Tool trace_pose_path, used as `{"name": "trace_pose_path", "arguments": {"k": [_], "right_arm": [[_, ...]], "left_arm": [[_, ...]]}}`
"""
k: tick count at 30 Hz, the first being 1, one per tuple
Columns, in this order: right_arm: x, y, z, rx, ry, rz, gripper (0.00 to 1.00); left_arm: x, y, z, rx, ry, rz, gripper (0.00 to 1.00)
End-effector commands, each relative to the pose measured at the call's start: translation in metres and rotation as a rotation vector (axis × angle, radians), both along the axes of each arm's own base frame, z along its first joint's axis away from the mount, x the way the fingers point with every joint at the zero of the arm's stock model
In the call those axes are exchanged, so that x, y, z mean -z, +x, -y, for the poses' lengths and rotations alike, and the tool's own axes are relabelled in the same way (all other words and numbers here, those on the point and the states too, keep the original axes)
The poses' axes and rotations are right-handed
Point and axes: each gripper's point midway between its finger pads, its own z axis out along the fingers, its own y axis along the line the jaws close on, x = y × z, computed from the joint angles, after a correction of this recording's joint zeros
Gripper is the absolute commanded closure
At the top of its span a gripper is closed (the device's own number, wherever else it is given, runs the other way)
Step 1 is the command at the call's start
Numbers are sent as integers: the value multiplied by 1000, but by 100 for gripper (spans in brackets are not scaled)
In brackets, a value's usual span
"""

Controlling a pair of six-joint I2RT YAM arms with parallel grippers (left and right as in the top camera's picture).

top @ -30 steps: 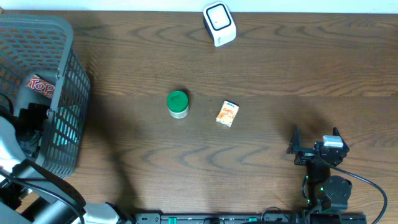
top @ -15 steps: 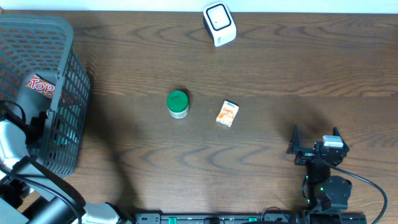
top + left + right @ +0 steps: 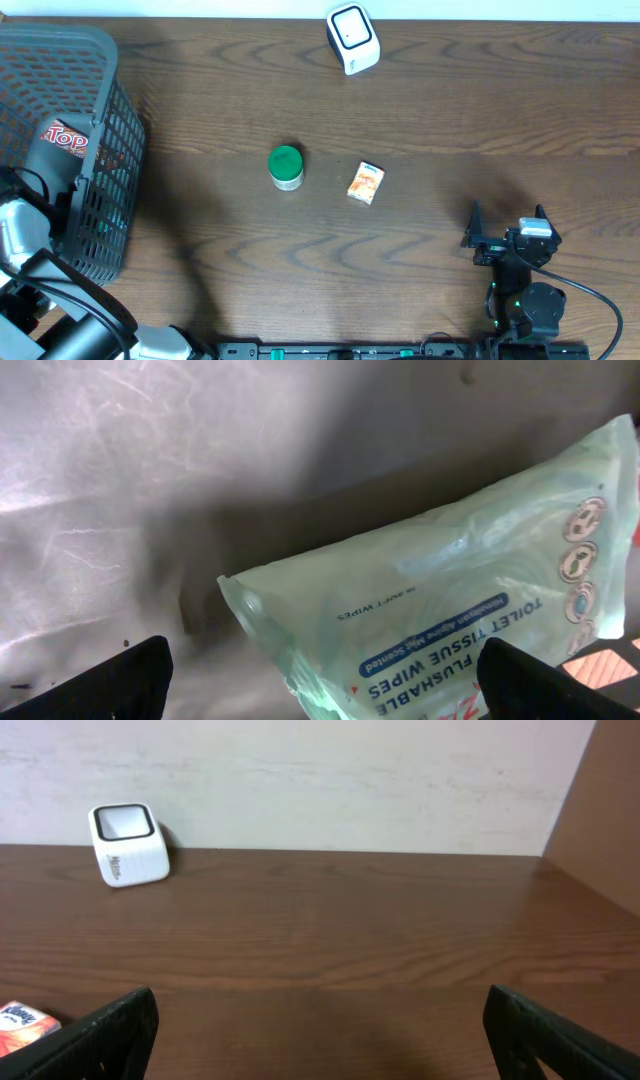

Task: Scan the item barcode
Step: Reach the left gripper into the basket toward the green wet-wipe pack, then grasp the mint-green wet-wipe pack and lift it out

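Observation:
A pale green pack of flushable toilet tissue wipes [image 3: 450, 610] lies on the basket floor, filling the right of the left wrist view. My left gripper [image 3: 325, 678] hangs open just over the pack's near corner, and nothing is gripped. From overhead, that arm [image 3: 22, 235] reaches into the grey mesh basket [image 3: 100, 60] at the table's left. The white barcode scanner [image 3: 353, 38] stands at the far edge and also shows as the white scanner [image 3: 128, 843] in the right wrist view. My right gripper [image 3: 508, 234] rests open and empty at the near right.
A green-lidded jar [image 3: 286, 167] and a small orange box [image 3: 366, 183] sit mid-table. A red-lettered package [image 3: 65, 138] lies inside the basket. The orange box [image 3: 20, 1020] shows at the left edge of the right wrist view.
My left arm has shifted slightly toward the near end of the basket. The right arm and the table items have not moved.

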Motion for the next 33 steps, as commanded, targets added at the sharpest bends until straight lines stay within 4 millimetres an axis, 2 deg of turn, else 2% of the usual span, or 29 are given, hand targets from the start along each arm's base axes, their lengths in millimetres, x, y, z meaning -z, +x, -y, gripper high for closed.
{"name": "trace_pose_path", "arguments": {"k": [1, 4, 5, 8, 10, 16, 21, 23, 24, 27, 31, 32, 33], "right_arm": [[0, 0, -2, -8, -8, 0, 1], [0, 0, -2, -7, -8, 0, 1], [0, 0, -2, -8, -8, 0, 1], [0, 0, -2, -7, -8, 0, 1], [0, 0, -2, -7, -8, 0, 1], [0, 0, -2, -7, -8, 0, 1], [0, 0, -2, -7, -8, 0, 1], [0, 0, -2, -7, -8, 0, 1], [0, 0, -2, -7, -8, 0, 1], [0, 0, -2, -8, -8, 0, 1], [0, 0, -2, -7, -8, 0, 1], [0, 0, -2, -7, -8, 0, 1], [0, 0, -2, -8, -8, 0, 1]], "left_arm": [[17, -5, 4, -12, -41, -37, 2], [33, -9, 8, -12, -80, -76, 2], [40, -11, 10, -12, -99, -94, 11], [46, -13, 11, -13, -114, -109, 62], [45, -12, 11, -13, -110, -105, 91], [37, -7, 6, -12, -84, -79, 93], [9, 4, 0, -8, -34, 5, 93], [-11, 10, -4, -7, 9, 54, 92], [-33, 14, -8, -5, 60, 104, 92], [-70, 18, -12, -4, 145, 188, 93], [-116, 17, -12, -5, 250, 292, 93], [-139, 14, -9, -15, 296, 344, 92], [-150, 12, -7, -25, 315, 371, 93]]}}
